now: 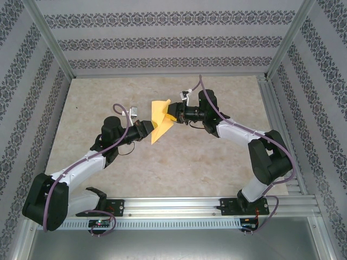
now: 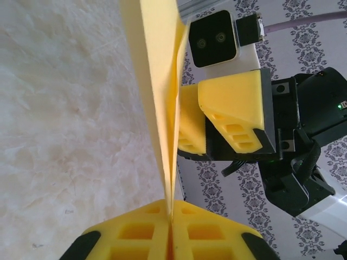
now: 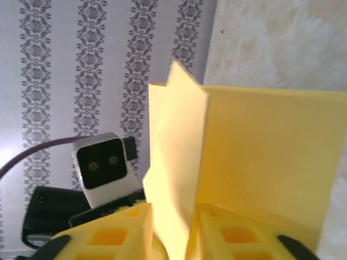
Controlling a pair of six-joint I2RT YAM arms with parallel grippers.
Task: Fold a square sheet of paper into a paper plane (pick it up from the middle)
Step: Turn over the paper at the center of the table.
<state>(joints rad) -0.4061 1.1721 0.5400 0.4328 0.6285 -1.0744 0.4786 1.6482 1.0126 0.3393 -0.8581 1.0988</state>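
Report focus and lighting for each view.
Top external: even, soft light, sharp throughout, faint shadows on the table. Left wrist: the yellow paper and left claw blur up close; the right claw is crisper. Right wrist: paper pale and soft-edged, table washed out at upper right.

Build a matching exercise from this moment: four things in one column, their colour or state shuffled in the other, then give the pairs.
Things:
1 left gripper
2 right gripper
3 folded paper
4 table

States:
A marbled beige
B jaws parted, folded paper between them
C yellow-orange, held up off the table
D shut on the folded paper

Pairs: 1-D, 2-B, 3-C, 4-A
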